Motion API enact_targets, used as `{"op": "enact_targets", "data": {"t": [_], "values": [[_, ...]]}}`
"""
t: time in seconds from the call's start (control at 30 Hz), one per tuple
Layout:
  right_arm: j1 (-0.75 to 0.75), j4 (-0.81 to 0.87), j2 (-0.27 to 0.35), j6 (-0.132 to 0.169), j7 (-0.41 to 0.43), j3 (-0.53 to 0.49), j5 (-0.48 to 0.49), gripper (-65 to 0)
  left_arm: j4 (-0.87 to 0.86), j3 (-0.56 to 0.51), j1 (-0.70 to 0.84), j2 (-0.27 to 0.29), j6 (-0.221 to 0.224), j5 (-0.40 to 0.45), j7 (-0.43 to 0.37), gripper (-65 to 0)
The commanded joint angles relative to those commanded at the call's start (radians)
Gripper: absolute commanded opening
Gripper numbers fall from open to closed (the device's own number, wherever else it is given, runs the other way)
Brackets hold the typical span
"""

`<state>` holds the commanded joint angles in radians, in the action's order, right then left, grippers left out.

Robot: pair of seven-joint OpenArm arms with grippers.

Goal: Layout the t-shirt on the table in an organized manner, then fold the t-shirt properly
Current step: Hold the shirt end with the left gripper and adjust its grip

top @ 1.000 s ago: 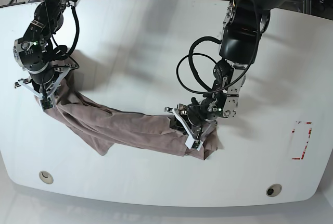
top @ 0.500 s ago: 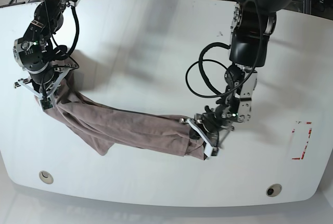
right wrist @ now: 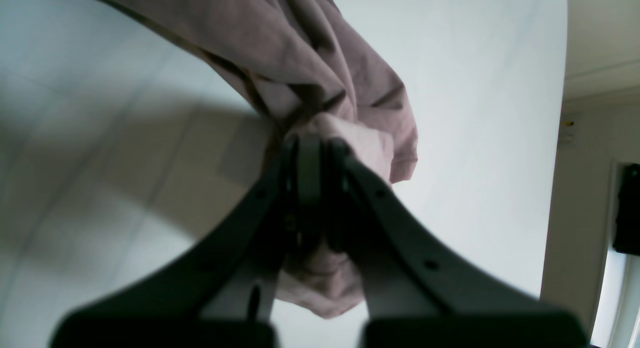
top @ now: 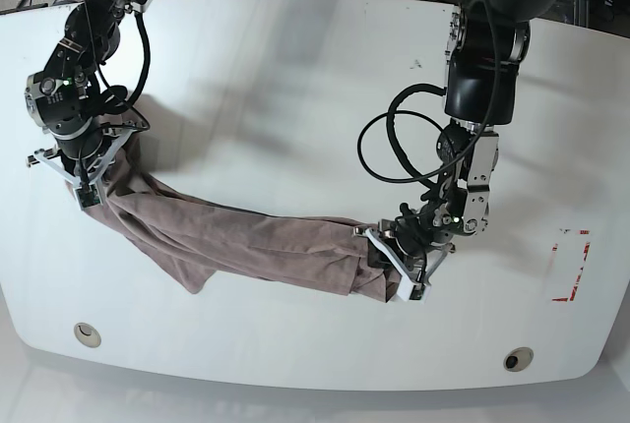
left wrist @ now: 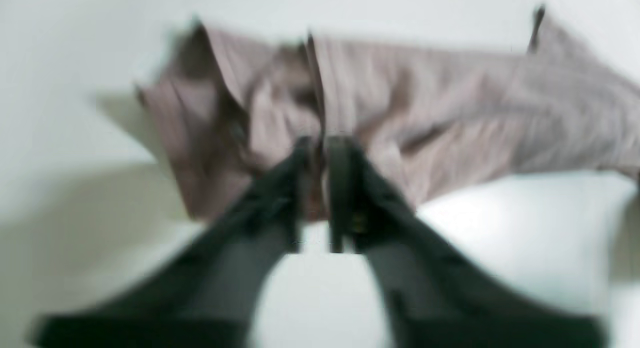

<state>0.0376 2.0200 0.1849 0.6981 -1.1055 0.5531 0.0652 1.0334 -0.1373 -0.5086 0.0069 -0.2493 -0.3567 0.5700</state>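
The t-shirt, a plain dusty mauve-brown soft cotton one (top: 246, 246), lies as a long rumpled band across the near half of the large glossy white table (top: 295, 79), reaching between the two arms and not yet opened flat. Nearest, at about 5 o'clock in the base view, the left gripper (top: 402, 268) has its jaws nearly closed over one bunched end of the cloth, without holding it; the left wrist view is blurred, but it shows the dark fingers (left wrist: 295, 188) close together with fabric beneath them. Farther off, at about 9 o'clock, the right gripper (top: 87, 169) is clamped on the other end, and its wrist view shows a wad of cloth squeezed between narrow jaws (right wrist: 315, 172), with folds hanging past them. The step in hand looks like stretching the garment out for layout. To do it well, I judge the left gripper should first grasp the cloth, then the arms draw apart evenly and low, so the sagging middle pulls straight without dragging into new creases. A thick bunched hold may slip or hide a sleeve, so tension wants adding gently.
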Motion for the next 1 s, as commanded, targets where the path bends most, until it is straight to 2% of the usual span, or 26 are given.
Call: {"op": "enact_targets", "data": {"t": [0.1, 0.2, 0.3, 0.47, 0.6, 0.73, 0.87, 1.0], "values": [[0.002, 0.0, -0.002, 0.0, 0.0, 0.0, 0.0, -64.7, -0.002, 0.0, 0.0, 0.021, 0.005, 0.005, 0.0, -26.9], [0.002, 0.0, -0.002, 0.0, 0.0, -0.002, 0.0, -64.7, -0.043, 0.0, 0.0, 0.026, 0.006, 0.005, -0.005, -18.9], [0.009, 0.0, -0.002, 0.0, 0.0, -0.002, 0.0, -64.7, -0.104, 0.0, -0.008, 0.029, 0.006, 0.005, -0.015, -18.6], [0.008, 0.0, -0.002, 0.0, 0.0, -0.002, 0.0, -64.7, -0.199, -0.002, -0.041, 0.066, 0.006, 0.005, -0.051, -18.6], [0.008, 0.0, -0.002, 0.0, 0.0, -0.002, 0.0, -64.7, -0.264, -0.002, -0.06, 0.068, 0.006, 0.005, -0.077, -18.6], [0.008, 0.0, -0.002, 0.0, 0.0, -0.002, 0.0, -64.7, -0.273, -0.014, -0.063, 0.075, 0.006, 0.005, -0.091, -18.6], [0.008, 0.0, -0.002, 0.0, 0.0, -0.002, 0.0, -64.7, -0.269, -0.069, -0.063, 0.086, 0.006, 0.005, -0.091, -18.7], [0.008, 0.0, -0.002, 0.0, 0.0, -0.002, 0.0, -64.7, -0.269, -0.094, -0.068, 0.089, 0.005, 0.0, -0.092, -23.6]]}}
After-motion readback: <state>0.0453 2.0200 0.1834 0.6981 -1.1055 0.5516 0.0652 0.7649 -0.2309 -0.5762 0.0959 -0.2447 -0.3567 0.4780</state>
